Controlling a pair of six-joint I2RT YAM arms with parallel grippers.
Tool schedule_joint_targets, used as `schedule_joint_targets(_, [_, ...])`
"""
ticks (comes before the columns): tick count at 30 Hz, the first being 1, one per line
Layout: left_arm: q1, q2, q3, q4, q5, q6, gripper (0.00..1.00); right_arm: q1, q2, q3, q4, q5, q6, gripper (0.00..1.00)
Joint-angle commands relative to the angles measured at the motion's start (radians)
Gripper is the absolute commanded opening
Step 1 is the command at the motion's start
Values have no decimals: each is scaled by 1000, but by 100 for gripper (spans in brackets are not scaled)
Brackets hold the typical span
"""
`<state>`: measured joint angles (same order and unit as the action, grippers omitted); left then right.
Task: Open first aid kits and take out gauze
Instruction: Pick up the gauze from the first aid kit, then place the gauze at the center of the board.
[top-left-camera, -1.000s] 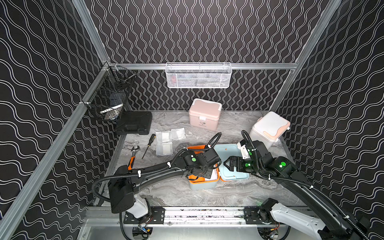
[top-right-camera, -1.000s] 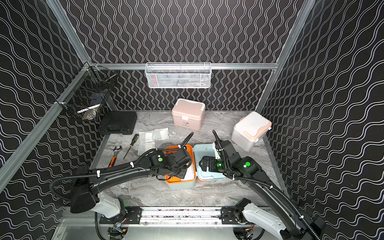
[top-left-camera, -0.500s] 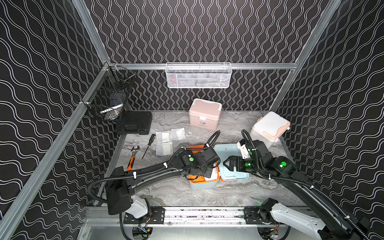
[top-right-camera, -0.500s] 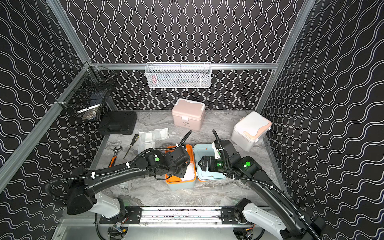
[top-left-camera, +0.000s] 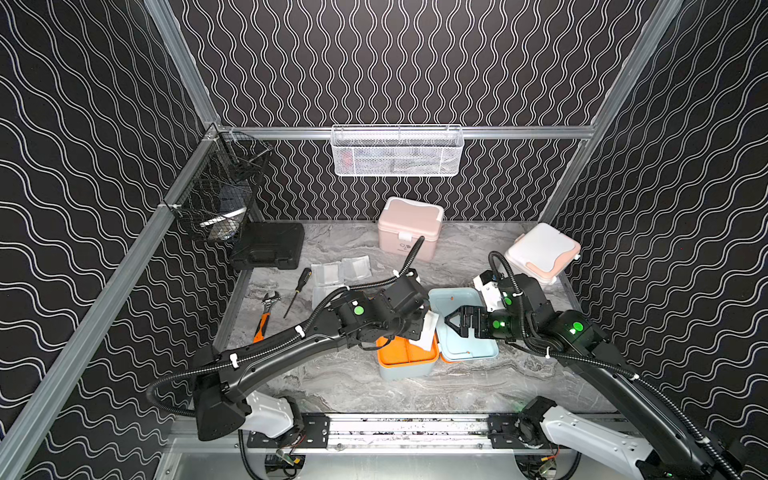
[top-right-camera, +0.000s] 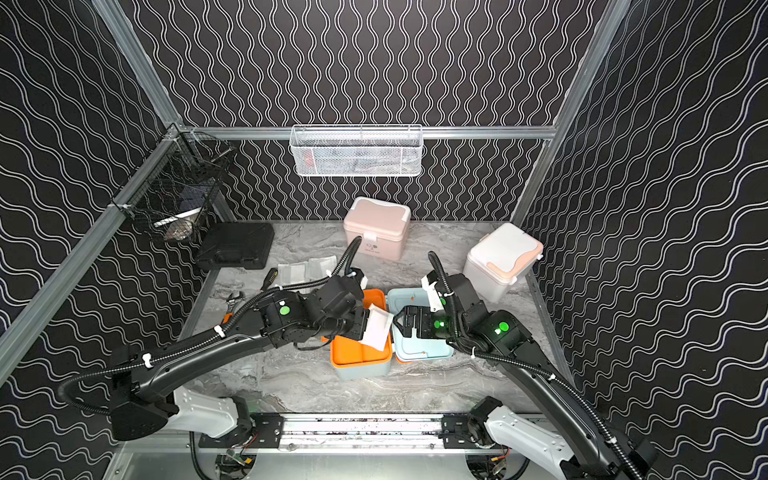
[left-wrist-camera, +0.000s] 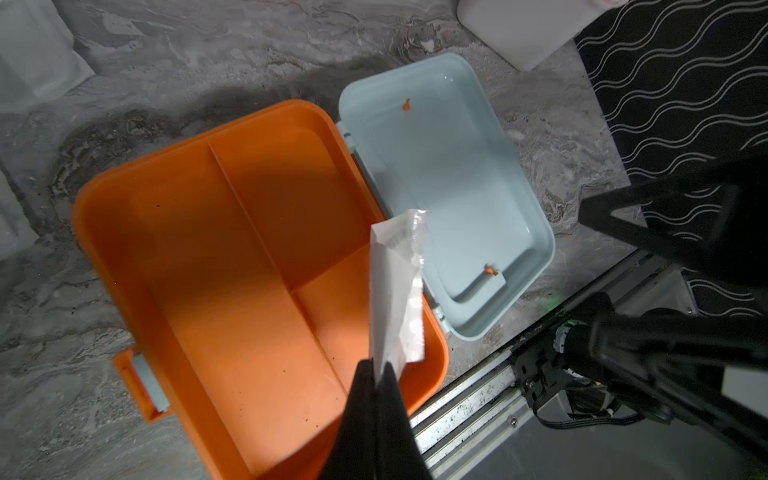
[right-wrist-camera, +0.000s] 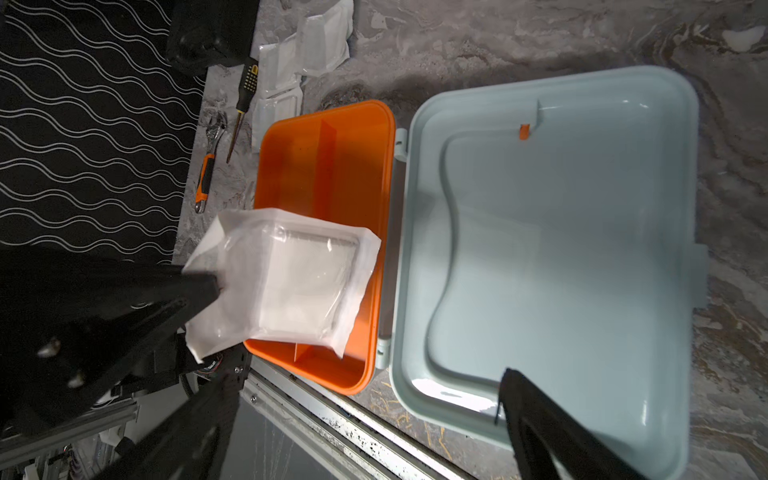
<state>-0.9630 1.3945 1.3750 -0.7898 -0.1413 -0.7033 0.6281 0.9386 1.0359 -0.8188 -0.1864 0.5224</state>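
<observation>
The pale blue-grey first aid kit lies open at the front middle, its orange tray beside its flat lid. My left gripper is shut on the edge of a gauze packet, which hangs just above the tray. The wrist view shows the packet pinched between the jaws. My right gripper stands open over the lid, holding nothing. The pink kit and the white, peach-trimmed kit are shut. Several more gauze packets lie on the table.
At the back left lies a flat black case. A screwdriver and an orange-handled wrench lie left of the open kit. A white wire basket hangs on the back rail and a black mesh basket on the left rail.
My left gripper has shut on the gauze packet and raised it a little out of the orange tray. The right arm has risen a little.
</observation>
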Motion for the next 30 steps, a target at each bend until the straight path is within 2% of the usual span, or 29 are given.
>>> schedule_joint_targets(1, [51, -25, 15, 14, 27, 44, 0, 1, 6, 22, 39, -38, -15, 100])
schedule_joint_targets(8, [256, -65, 8, 53, 144, 90, 0, 4, 49, 69, 68, -86, -15, 100])
schedule_joint_targets(16, [471, -33, 57, 63, 212, 140, 0, 29, 119, 124, 100, -129, -2, 100])
schedule_joint_targets(21, [599, 5, 37, 117, 266, 145, 0, 63, 174, 141, 108, -131, 1, 100])
schedule_joint_targets(30, [738, 115, -96, 279, 368, 102, 0, 113, 243, 153, 75, -114, -9, 100])
